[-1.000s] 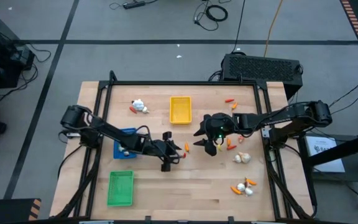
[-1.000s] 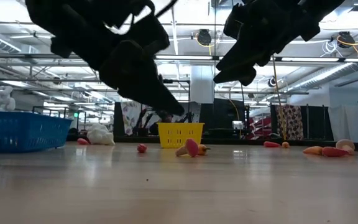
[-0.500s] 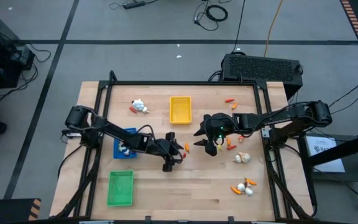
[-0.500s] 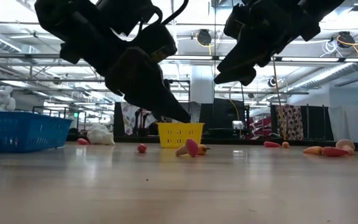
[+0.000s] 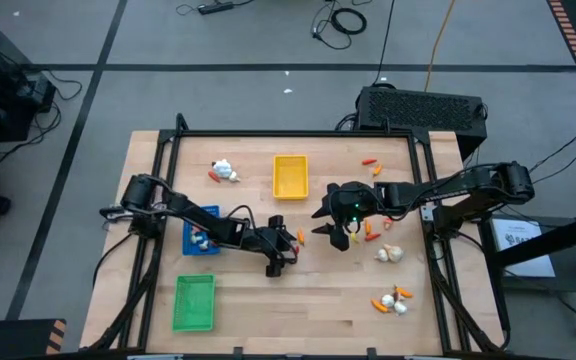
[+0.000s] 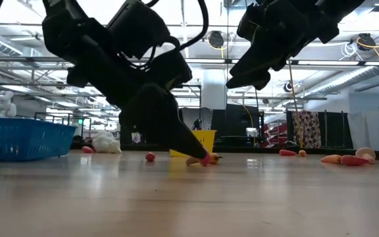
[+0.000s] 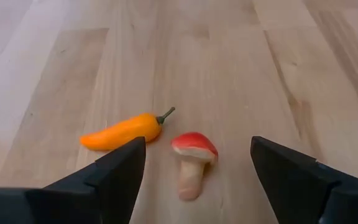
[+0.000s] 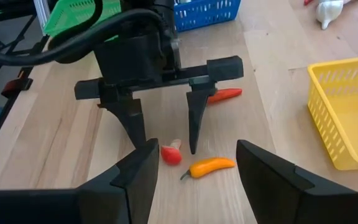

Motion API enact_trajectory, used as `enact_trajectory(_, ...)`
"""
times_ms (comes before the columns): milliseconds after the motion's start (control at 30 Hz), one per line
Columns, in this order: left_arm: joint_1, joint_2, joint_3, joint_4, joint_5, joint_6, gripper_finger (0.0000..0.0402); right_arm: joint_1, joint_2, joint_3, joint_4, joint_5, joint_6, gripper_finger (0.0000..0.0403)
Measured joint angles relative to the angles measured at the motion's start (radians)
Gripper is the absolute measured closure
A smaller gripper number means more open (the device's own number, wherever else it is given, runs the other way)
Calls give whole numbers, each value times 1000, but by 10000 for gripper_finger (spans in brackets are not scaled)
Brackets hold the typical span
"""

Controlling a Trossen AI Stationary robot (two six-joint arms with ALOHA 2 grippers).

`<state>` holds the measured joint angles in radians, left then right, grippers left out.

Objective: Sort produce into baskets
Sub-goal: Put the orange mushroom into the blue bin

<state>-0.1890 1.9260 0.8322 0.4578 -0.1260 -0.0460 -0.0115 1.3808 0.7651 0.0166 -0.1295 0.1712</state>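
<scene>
Toy mushroom [image 7: 192, 163], lower centre of frame: small, light, rigid, likely slippery; grip across red cap; left end effector [image 7: 194, 169] open astride it, right end effector [image 8: 194, 167] open, empty.

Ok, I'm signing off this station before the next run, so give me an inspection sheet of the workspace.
Surface: wooden table, dry.
Job's things: yellow tray, blue tray, green tray; mushroom and orange pepper loose.
Clutter: other loose toy vegetables, including peppers and garlic bulbs.
End effectors: left end effector open, astride the mushroom; right end effector open, empty, hovering.
Cables: on the floor.
Surroundings: black box.
</scene>
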Motion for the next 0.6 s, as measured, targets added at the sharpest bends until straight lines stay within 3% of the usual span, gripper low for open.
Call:
enact_trajectory(400, 0, 61, 0, 72, -5, -3, 111, 0, 0, 0, 0, -1, 0, 197)
enact_trajectory(600, -1, 61, 2, 60, 0, -2, 162, 0, 0, 0, 0, -1, -1, 197)
